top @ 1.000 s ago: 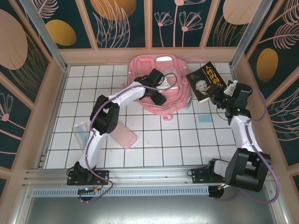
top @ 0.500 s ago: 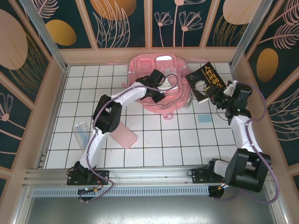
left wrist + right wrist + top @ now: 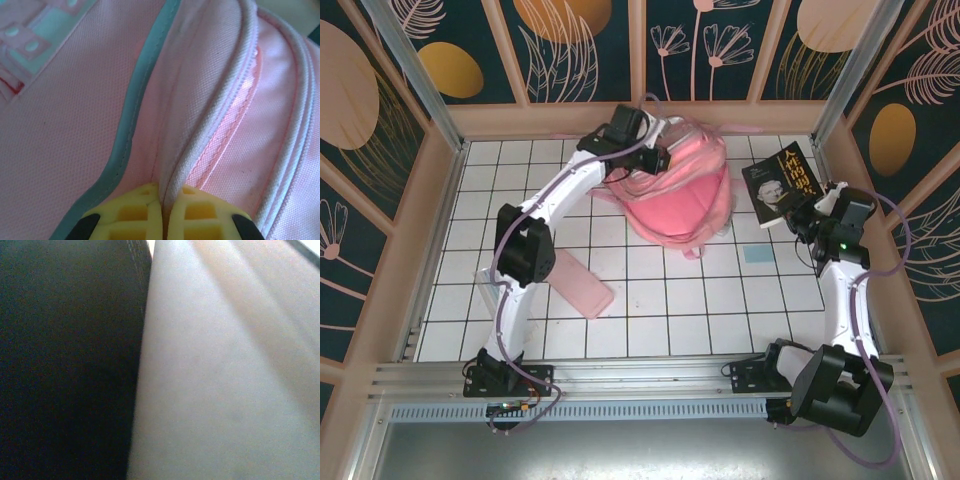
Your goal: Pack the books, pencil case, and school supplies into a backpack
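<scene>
Shifted book (image 3: 780,185) slightly rightward with right gripper (image 3: 807,212) clamped on its corner. Farther back, hoisted backpack (image 3: 685,190) by top seam (image 3: 210,125) with left gripper (image 3: 163,197) pinched shut there. Looked like the opening step; called next for spreading the mouth.

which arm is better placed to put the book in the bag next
Right. Its claw grips the book just beside the backpack. The left claw is shut on the backpack's zipper seam at the far end, probably holding it for loading, so it looks occupied.
</scene>
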You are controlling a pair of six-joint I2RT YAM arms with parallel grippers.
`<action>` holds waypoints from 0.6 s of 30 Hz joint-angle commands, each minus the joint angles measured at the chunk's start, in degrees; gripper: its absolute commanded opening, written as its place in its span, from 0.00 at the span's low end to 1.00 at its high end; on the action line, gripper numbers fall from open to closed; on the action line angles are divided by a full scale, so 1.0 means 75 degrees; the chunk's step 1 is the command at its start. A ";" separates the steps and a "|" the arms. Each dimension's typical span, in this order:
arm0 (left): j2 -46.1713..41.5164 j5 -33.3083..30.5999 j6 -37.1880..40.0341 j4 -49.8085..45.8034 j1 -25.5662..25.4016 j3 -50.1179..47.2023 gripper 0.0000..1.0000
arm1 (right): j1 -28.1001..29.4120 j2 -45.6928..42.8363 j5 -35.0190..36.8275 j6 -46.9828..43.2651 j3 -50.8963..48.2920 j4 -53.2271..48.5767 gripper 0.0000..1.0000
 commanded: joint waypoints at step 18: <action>-0.1305 0.1927 -0.3462 0.3394 0.0118 -0.1195 0.00 | 0.3429 0.3763 -0.0553 0.2165 0.0099 0.6286 0.00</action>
